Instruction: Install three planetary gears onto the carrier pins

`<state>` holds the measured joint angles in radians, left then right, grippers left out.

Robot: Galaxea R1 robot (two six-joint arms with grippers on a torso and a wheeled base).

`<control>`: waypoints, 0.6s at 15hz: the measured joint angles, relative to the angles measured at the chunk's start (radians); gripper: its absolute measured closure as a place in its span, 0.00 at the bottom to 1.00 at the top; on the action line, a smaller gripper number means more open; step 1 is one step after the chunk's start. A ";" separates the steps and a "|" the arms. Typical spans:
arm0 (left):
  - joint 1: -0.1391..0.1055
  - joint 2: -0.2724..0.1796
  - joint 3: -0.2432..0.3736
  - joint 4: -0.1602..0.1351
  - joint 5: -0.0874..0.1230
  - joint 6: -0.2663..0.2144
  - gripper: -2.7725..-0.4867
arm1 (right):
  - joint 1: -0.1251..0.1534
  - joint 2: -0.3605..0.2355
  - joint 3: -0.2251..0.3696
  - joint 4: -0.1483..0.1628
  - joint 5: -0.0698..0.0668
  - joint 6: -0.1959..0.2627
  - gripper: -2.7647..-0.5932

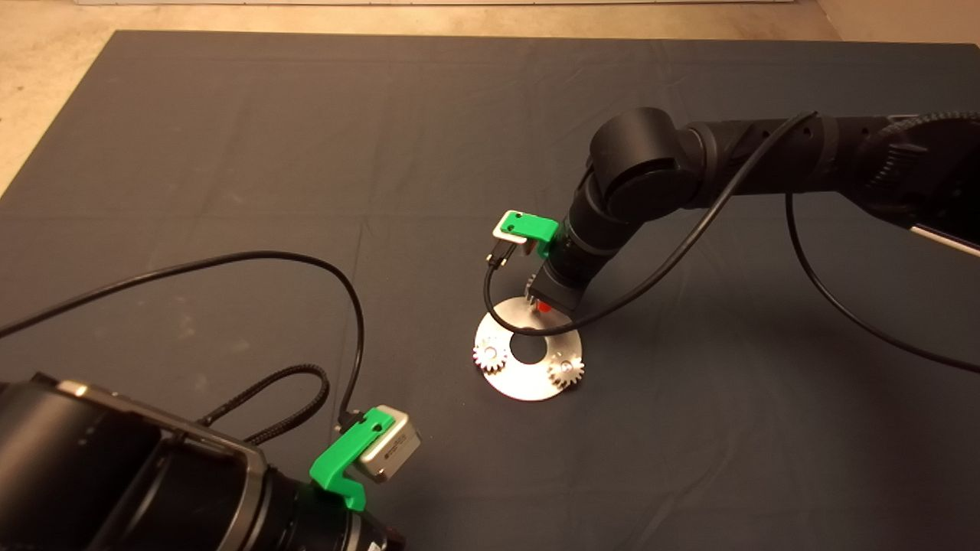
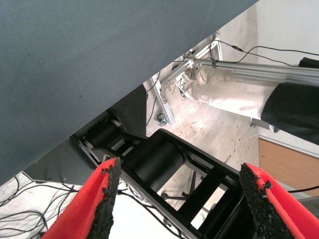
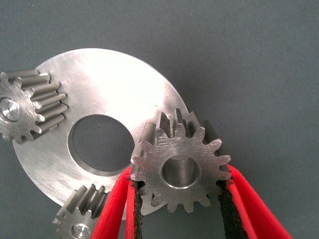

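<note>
dark mat (image 1: 306,153) is spread over the table, and a shiny disc (image 1: 536,383) is laid on it right of the middle. two planetary gears are seated on carrier pins, one (image 1: 488,357) at the disc's left, one (image 1: 566,370) at its right. the third gear (image 3: 180,164) is pinched between the closed fingers of the right end effector (image 3: 179,191), over the disc's far edge. the left end effector (image 2: 182,199) is parked at the near left, fingers partly open, nothing held.
</note>
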<state>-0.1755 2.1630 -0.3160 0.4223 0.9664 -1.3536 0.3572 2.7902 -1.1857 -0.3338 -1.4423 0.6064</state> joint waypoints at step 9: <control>0.000 -0.003 0.000 0.000 -0.005 0.000 0.49 | -0.018 0.016 -0.010 0.000 -0.025 0.000 0.90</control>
<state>-0.1753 2.1604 -0.3160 0.4225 0.9615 -1.3536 0.3389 2.8065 -1.1953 -0.3338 -1.4677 0.6060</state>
